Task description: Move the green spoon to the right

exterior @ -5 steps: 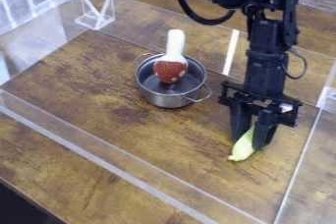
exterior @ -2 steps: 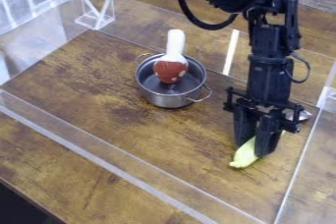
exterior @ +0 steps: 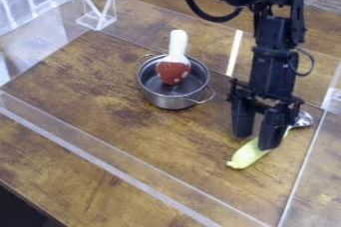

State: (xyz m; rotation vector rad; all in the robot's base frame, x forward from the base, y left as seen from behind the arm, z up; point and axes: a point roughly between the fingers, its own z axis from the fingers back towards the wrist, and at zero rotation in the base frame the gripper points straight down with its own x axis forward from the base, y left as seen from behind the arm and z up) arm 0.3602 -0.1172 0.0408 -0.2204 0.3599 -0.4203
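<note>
Green spoon point(exterior: 248, 154) flat on bench point(exterior: 94, 82), lower right of frame, close to the clear acrylic wall edging the work area; yellow-green handle end pokes out toward lower left from under the hand point(exterior: 268, 137), small silver bowl end prob. the glint at right of the hand, partly hidden. Placement fits the task: spoon well apart from pot point(exterior: 173, 82) at frame centre, i.e. on the right side of the bench, so looks set down where wanted, judged from layout only. Pot w/ white-handled utensil point(exterior: 176, 57), red end down inside, handle leaning up and back; not part of the job, reads as untouched. Hand directly over spoon, pointing steeply down, dark fingers point(exterior: 245, 123) standing apart w/ a visible gap, moderately open, not pinching. Nothing gripped as far as visible; spoon resting on wood, not lifted. Fingertips v. near handle, maybe just brushing it; contact can't be told at this res. Likely release stage, transport done; next need prob. a clean lift away w/o dragging the handle.
</note>
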